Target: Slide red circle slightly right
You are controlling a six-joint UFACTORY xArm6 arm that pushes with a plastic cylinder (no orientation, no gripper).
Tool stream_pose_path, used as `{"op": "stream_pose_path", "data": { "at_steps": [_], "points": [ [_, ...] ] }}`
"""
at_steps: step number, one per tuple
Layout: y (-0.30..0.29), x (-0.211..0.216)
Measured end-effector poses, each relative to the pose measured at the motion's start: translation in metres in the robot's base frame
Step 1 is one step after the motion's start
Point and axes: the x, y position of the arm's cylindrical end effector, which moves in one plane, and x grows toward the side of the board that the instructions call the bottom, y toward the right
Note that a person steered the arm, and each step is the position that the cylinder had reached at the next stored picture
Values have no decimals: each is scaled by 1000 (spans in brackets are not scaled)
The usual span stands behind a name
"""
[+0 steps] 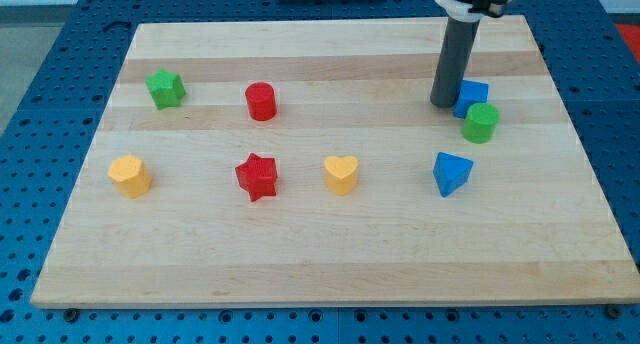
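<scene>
1. No brand, label or writing could be read anywhere: the blocks, the wooden board (pixel 330 254) and the blue perforated table (pixel 40 114) around it were all plain.
2. The red circle (pixel 261 101) was a short, upright cylinder of solid red with a flat round top. It stood in the upper left part of the board, to the right of the green star (pixel 165 88) and above the red star (pixel 256 176), apart from both.
3. My tip (pixel 443 105) rested on the board in the upper right area, well apart from the red circle. It stood just at the left edge of a blue block (pixel 473 95) whose shape was partly hidden; whether they touched could not be told.
4. The arm ended in a plain dark rod, so there were no jaws to be apart or together.
5. A green cylinder (pixel 481 123) sat against the blue block's lower right side.
6. Along the lower row lay a yellow block (pixel 130 175) of unclear shape, the red star, a yellow heart (pixel 341 173) and a blue triangular block (pixel 451 173).
</scene>
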Motion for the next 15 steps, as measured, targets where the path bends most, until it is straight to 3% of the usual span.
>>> {"op": "stream_pose_path", "data": {
  "at_steps": [2, 7, 8, 11, 13, 15],
  "points": [
    [-27, 1],
    [-272, 36],
    [-277, 21],
    [-203, -16],
    [-230, -35],
    [-160, -44]
  ]
}}
